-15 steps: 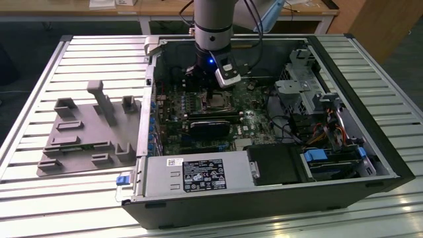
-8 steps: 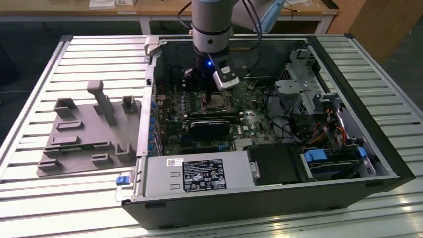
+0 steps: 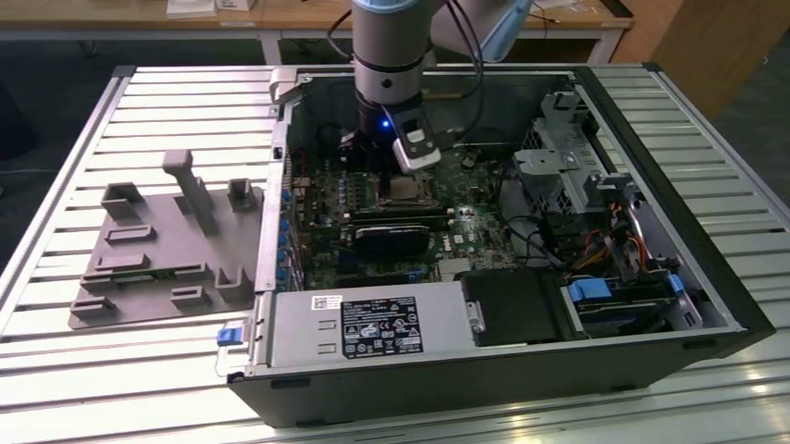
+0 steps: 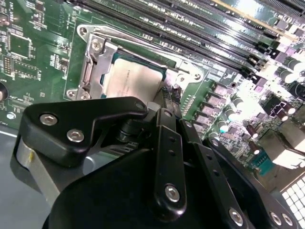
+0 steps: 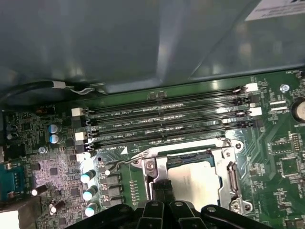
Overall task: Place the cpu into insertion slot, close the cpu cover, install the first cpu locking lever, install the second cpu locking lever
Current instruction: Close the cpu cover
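A black metal computer case (image 3: 642, 305) lies open on a pale slatted metal table (image 3: 74, 370), and in it sits a green circuit board (image 3: 475, 227). On that board is the insertion slot (image 3: 401, 191), a small square socket with a silvery rim. The cpu (image 5: 198, 183), a flat square chip with a pale silvery-grey top, lies inside the slot. The cpu cover (image 5: 159, 168), a thin silvery metal frame, lies down around the chip, which shows through its window in both wrist views.

The grey robot arm (image 3: 388, 55) reaches down into the case from above the slot. The black gripper (image 5: 162, 188) has its tips at one edge of the slot, just beside the cover's frame. Its jaws are drawn together; whether anything thin sits between them cannot be told. A thin bent wire lever (image 5: 125, 161) runs just beside the slot, close to the tips.

Four long black memory sockets (image 5: 167, 119) lie side by side next to the slot. In the exterior view, a long black rectangular card (image 3: 395, 239) lies nearer the camera than the slot. Farther that way is a silvery power supply box (image 3: 364, 328) with a dark label. A grey metal drive cage (image 3: 580, 176) fills the case to the exterior view's right of the slot.

Outside the case, well to the exterior view's left of the slot, a grey plastic fixture plate (image 3: 161, 245) with upright blocks rests on the table.
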Robot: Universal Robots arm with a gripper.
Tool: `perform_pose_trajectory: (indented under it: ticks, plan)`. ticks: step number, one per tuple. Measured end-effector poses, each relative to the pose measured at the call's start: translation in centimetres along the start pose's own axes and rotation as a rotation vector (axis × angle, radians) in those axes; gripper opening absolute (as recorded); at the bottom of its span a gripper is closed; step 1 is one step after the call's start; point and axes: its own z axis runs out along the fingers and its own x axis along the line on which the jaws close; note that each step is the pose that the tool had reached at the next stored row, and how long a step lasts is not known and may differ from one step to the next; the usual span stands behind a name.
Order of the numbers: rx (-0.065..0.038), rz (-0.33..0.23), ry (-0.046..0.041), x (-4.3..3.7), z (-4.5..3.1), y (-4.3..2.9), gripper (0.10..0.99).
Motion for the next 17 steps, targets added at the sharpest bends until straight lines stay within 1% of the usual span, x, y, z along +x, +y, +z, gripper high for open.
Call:
perform_pose_trajectory:
  ticks: [5, 10, 17]
  plan:
    - [0.000, 0.000, 0.0002, 0.05, 0.24, -0.03, 0.102]
    - [0.000, 0.000, 0.0001, 0.03, 0.26, -0.02, 0.102]
    - [0.000, 0.000, -0.0001, -0.20, 0.27, 0.02, 0.102]
